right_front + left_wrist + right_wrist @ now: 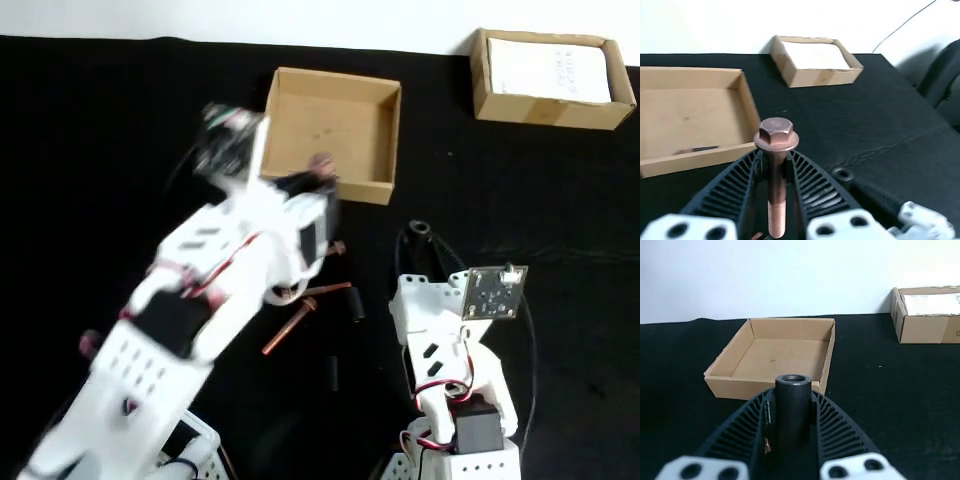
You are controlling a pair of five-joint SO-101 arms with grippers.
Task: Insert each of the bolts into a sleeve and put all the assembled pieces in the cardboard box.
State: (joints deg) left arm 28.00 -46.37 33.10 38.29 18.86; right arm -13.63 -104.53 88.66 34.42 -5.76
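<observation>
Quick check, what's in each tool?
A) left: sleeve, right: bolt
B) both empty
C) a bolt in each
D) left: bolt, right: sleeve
D: the left tool is clamped on a copper bolt with its hex head out past the fingertips, and the right tool grips a black sleeve with its open bore showing.

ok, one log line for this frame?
left gripper: shut on copper bolt | right gripper: shut on black sleeve | bolt not yet in sleeve | spare bolt, spare sleeve on table
</observation>
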